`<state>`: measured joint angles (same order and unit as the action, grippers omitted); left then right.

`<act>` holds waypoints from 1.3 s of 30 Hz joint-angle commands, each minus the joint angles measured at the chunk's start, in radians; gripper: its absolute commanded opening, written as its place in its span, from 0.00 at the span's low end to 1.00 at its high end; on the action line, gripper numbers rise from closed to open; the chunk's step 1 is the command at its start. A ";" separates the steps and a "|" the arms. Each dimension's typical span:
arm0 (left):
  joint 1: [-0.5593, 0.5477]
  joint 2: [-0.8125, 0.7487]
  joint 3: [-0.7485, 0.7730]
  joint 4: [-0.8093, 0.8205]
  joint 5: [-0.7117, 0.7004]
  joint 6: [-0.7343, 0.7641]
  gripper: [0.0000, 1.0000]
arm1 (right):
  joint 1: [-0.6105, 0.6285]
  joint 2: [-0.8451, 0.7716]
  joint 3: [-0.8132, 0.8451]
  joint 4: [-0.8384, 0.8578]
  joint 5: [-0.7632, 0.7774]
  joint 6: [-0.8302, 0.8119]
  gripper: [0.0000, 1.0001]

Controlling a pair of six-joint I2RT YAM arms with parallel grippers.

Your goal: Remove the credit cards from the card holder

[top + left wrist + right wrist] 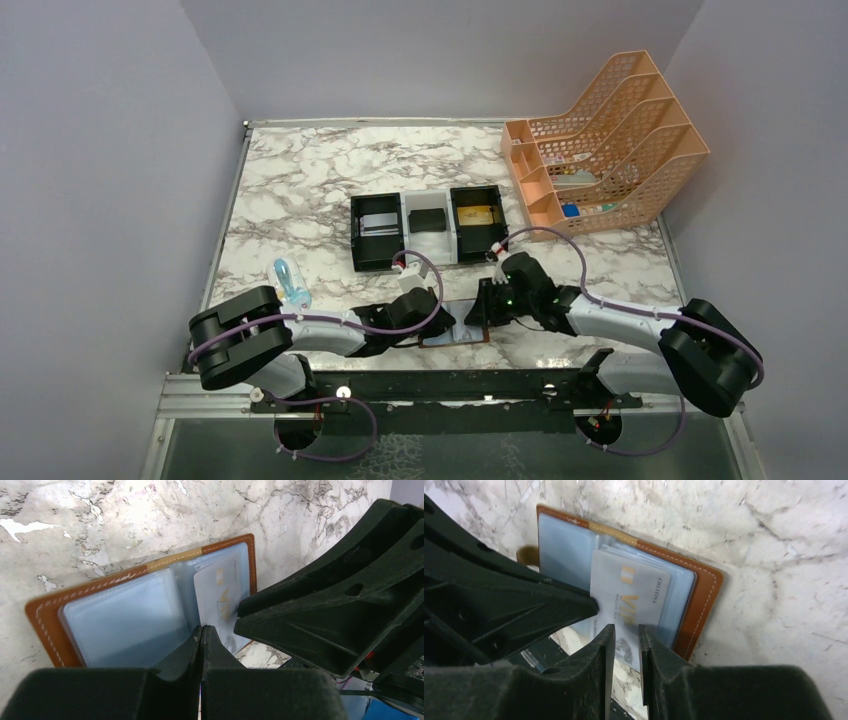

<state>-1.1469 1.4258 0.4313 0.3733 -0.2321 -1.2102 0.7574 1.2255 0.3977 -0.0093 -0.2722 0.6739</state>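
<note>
Plainly the risk sits with the pale card [634, 595]. It pokes part way out of a pocket on the half of the open card holder [130, 615] nearer the right arm. The holder lies flat on the marble-patterned bench [774, 555], at its near edge, between the two arms.

The right claw [626, 632] stands over the card's free end with its jaws a narrow slit apart. The card's face shows through the gap, so I judge it grips nothing. The left claw [202, 632] is clenched tight, tips down on the pockets by the fold, apparently pinning the holder.

If that pin slips on the slick sleeve, the whole holder could slide along with the card instead of giving it up. The card looks thin, stiff and glossy, with gold lettering. Lying so flat it offers little edge, so a pinch might skate off or catch the soft sleeve too. The claws also sit close enough to knock together.

The holder is tan leather with pale stitching, and its sleeves are clear, bluish, floppy plastic. Farther back, a grey card [378, 224] and a gold card [475, 213] lie in the end compartments of a tray [408, 240].
</note>
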 commanded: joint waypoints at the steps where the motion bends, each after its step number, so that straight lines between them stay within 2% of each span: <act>1: -0.004 -0.023 -0.005 0.006 -0.026 -0.008 0.00 | 0.000 0.033 0.025 -0.043 0.108 0.008 0.25; 11: -0.004 -0.076 -0.057 -0.008 -0.049 -0.008 0.00 | 0.000 0.060 -0.011 -0.034 0.147 0.015 0.25; 12: -0.005 -0.083 -0.062 -0.013 -0.053 0.291 0.00 | 0.000 0.066 -0.011 -0.030 0.143 0.015 0.24; 13: -0.005 -0.087 -0.066 -0.015 -0.056 0.020 0.00 | 0.000 0.071 -0.011 -0.024 0.136 0.015 0.24; 14: -0.005 -0.090 -0.069 -0.017 -0.058 -0.014 0.11 | -0.001 0.077 -0.013 -0.017 0.127 0.014 0.24; 15: -0.005 -0.092 -0.069 -0.020 -0.057 -0.016 0.00 | 0.000 0.080 -0.013 -0.011 0.119 0.014 0.24; 28: -0.005 -0.120 -0.076 -0.035 -0.066 -0.019 0.00 | 0.000 0.046 -0.004 -0.008 0.080 0.000 0.24; 35: -0.005 -0.116 -0.070 -0.037 -0.064 -0.021 0.00 | 0.000 -0.037 0.029 0.015 -0.047 -0.077 0.25; 39: -0.005 -0.122 -0.067 -0.039 -0.065 -0.018 0.00 | 0.000 -0.014 0.035 0.074 -0.165 -0.076 0.25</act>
<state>-1.1477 1.3239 0.3668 0.3542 -0.2607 -1.2182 0.7574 1.2007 0.4126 0.0116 -0.3042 0.6296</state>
